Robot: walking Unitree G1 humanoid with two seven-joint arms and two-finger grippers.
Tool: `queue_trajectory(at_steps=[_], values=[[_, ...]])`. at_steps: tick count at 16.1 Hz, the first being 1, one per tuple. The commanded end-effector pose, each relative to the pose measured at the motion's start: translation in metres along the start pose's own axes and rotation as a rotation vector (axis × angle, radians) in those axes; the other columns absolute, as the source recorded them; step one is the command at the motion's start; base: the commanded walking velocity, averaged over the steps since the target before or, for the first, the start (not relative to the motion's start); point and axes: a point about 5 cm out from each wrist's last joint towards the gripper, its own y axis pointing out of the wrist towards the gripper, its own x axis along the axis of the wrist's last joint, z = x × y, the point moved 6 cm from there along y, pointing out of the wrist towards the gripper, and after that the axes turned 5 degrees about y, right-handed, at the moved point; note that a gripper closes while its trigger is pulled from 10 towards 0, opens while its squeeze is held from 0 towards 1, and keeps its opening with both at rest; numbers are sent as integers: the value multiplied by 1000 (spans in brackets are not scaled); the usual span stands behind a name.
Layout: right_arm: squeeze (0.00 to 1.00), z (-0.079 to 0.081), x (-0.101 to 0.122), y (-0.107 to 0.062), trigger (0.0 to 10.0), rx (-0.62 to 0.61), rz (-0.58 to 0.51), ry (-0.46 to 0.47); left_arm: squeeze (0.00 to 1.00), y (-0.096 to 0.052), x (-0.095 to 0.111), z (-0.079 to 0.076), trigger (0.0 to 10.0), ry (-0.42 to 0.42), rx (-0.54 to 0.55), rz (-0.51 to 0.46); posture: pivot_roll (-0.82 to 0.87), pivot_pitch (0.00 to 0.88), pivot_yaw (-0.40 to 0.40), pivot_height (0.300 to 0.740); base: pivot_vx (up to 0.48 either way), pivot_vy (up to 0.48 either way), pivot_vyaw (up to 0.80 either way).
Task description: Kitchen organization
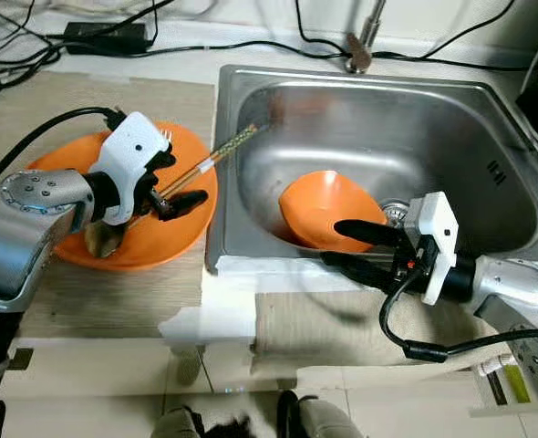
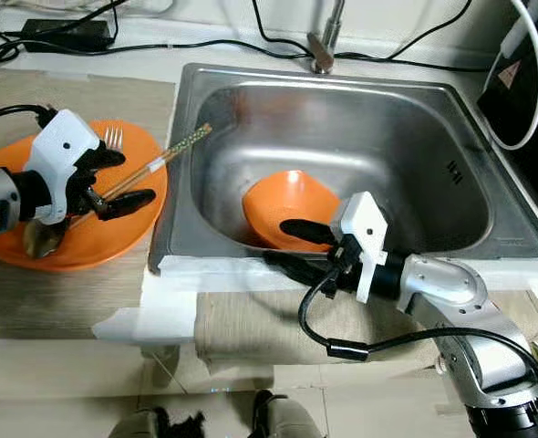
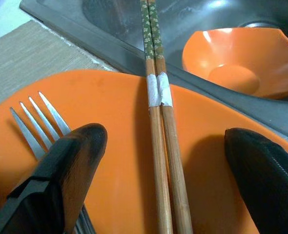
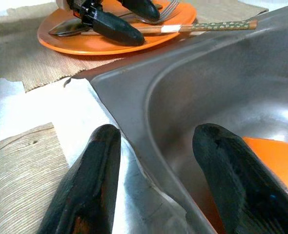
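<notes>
Left wrist view | left tool [image 3: 158, 161] spread (astride chopsticks [image 3: 156, 92]) | right tool [image 4: 158, 170] spread over sink rim [image 4: 134, 97]

Left arm [image 1: 32, 205]: silver-grey metal cylinder segments with a round joint cap ringed by small dark screws. A white plastic wrist housing [image 1: 134, 164] carries the left gripper [image 1: 178, 182], which has two long black tapered fingers [image 3: 71, 161] with a glossy, slightly worn surface. A black cable [image 1: 41, 128] enters the housing.

Right arm [image 2: 451, 292]: same silver finish, white angular wrist housing [image 2: 365, 242], and right gripper [image 2: 296, 245] with matching black fingers [image 4: 92, 180]. A black cable [image 2: 342, 342] loops beneath it.
</notes>
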Motion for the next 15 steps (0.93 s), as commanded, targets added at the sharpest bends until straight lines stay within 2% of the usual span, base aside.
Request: queue_trajectory(at_steps=[1,2,3,4,6,7,15], values=[[0,6,4,0,10000,23,-8,-17,0,6,-26,-17,5804,-26,-60,102,-153,155,-76,740,0,0,0],[0,6,4,0,10000,23,-7,-18,0,6,-26,-17,3922,-26,-63,101,-153,155,-76,740,0,0,0],[0,6,3,0,10000,24,-5,-17,0,6,-26,-20,1294,-42,-80,102,-153,150,-76,740,0,0,0],[0,6,3,-1,10000,24,-3,-17,0,6,-26,-23,0,-57,-99,99,-153,148,-75,740,0,0,0],[0,5,1,-1,10000,22,-1,-5,0,6,-25,-30,0,-141,-152,71,-153,145,-75,740,0,0,0],[0,5,0,-2,10000,21,0,-3,0,7,-26,-29,0,-153,-155,71,-154,145,-74,740,0,0,0],[0,4,-1,-1,10000,16,0,0,0,9,-32,-24,0,-181,-118,95,-154,149,-75,740,0,0,0]])
